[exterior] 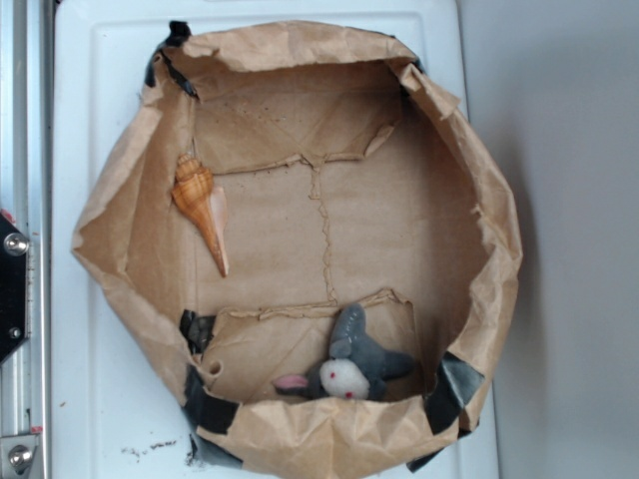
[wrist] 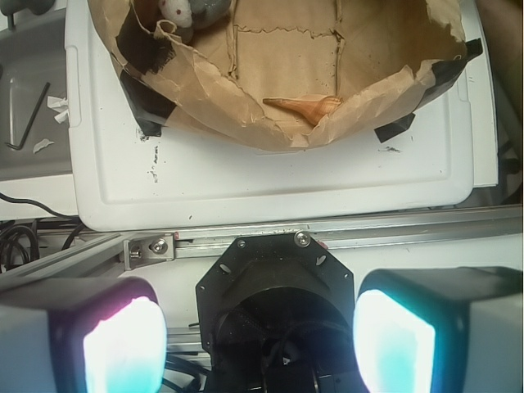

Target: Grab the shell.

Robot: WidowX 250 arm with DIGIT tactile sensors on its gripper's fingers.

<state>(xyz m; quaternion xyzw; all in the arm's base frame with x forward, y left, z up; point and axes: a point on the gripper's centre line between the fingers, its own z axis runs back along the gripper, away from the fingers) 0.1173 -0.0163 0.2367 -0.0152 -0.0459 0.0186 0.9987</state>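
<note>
Nothing of the grab is done so far, judging by how things lie. The shell [exterior: 202,208] rests on the floor of the brown paper bag tray [exterior: 479,180], hard against its left wall in the exterior view, knobbly wide end toward the far wall and thin point aimed toward the near one. Nothing touches it. A grey and white plush animal [exterior: 351,369] sits in the near compartment by the bottom rim, well apart from the shell and out of the way.

In the wrist view the tool [wrist: 262,327] is well back from the tray, over the aluminium rail [wrist: 344,237] at the edge of the white counter [wrist: 270,184]. Its two pads [wrist: 123,348] stand wide apart with empty space between them, so it is released and carries nothing. From there the shell [wrist: 304,106] shows just inside the crumpled near rim of the bag.

Everything is left: travel over the rim, line up across the shell's narrow body, descend, close, lift. The paper wall right beside the shell looks like the likely nuisance, since one pad must fit between wall and shell.
</note>
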